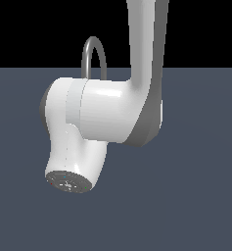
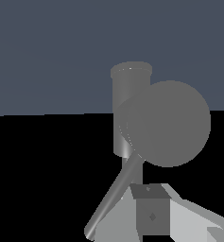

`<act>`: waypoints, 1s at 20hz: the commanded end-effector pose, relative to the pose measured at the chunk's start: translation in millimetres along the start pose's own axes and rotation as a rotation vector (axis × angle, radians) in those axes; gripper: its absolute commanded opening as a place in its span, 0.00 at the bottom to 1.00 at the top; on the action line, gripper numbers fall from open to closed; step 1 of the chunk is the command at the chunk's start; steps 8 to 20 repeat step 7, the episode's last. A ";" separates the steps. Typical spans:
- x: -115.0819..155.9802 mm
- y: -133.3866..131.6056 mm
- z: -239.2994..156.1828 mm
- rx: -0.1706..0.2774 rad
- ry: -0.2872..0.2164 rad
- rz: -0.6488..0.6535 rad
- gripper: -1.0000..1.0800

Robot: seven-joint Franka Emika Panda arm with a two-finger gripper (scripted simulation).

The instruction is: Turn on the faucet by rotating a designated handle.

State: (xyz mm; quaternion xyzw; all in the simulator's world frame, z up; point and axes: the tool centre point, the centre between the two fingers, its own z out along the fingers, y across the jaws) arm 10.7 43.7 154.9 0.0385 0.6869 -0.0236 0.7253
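In the exterior view only the top of the faucet's arched spout [image 1: 93, 48] shows above the white arm; its base and the handle are hidden behind the arm, and so is the gripper. In the wrist view the faucet's thick cylindrical base [image 2: 129, 94] is close ahead. A large round grey part [image 2: 169, 124] overlaps it. A thin grey rod [image 2: 111, 201], apparently the handle, runs slantwise from the base to right beside my gripper [image 2: 151, 208]. Of the gripper I see only a dark block between pale grey finger parts, so whether the jaws are open does not show.
The arm's bulky white links [image 1: 103, 115] fill the middle of the exterior view and stand in front of the faucet. A flat blue-grey floor [image 1: 196, 206] spreads around, with black background above it.
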 end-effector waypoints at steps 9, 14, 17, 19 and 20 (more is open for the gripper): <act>49.4 -50.6 -10.0 0.061 0.052 -0.024 0.00; 49.4 -50.6 -10.0 0.061 0.052 -0.024 0.00; 49.4 -50.6 -10.0 0.061 0.052 -0.024 0.00; 49.4 -50.6 -10.0 0.061 0.052 -0.024 0.00; 49.4 -50.6 -10.0 0.061 0.052 -0.024 0.00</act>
